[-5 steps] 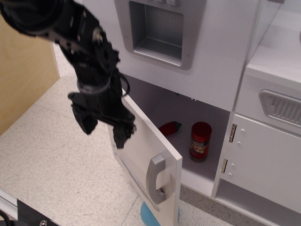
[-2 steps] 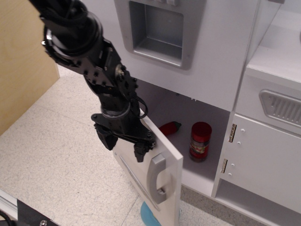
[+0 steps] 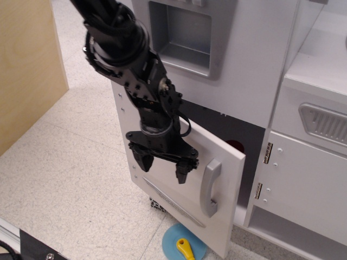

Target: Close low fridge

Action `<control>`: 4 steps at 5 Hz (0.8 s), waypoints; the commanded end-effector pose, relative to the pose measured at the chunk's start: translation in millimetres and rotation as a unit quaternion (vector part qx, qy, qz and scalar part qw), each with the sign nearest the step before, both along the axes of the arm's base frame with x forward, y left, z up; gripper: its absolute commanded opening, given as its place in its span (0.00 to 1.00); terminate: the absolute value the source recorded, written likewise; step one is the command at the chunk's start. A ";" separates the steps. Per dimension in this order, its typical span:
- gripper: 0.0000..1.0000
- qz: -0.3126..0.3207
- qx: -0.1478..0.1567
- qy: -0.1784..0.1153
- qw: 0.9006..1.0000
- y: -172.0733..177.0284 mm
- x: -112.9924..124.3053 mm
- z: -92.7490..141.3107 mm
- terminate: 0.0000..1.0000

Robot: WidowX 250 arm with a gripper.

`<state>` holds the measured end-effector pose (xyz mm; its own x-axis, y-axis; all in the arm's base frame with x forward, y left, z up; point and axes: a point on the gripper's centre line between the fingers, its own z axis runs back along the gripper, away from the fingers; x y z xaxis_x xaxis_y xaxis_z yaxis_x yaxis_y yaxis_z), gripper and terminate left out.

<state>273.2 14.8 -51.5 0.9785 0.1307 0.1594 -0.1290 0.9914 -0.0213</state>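
No readable text anywhere in this view. The low fridge door (image 3: 184,184) shows plain white, with no label, brand or number on it or on its grey handle (image 3: 210,187). The dispenser panel (image 3: 181,35) above is blank grey and white. The red jar (image 3: 234,145) peeking out behind the door's far edge shows too little for any print to be made out. The black gripper (image 3: 161,165) carries no legible marking.

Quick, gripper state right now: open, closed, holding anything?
Gripper: open, holding nothing, fingers spread against the outer face of the low fridge door, which is not yet shut.
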 end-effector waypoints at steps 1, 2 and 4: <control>1.00 0.037 -0.008 -0.035 0.999 -7.7 37.7 13.0 0.00; 1.00 0.063 -0.013 -0.045 0.997 -7.6 57.5 12.9 0.00; 1.00 0.068 -0.005 -0.050 0.996 -2.1 63.4 18.6 0.00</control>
<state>315.1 7.2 -58.9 0.9510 0.2577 0.1711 -0.2558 0.9662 -0.0333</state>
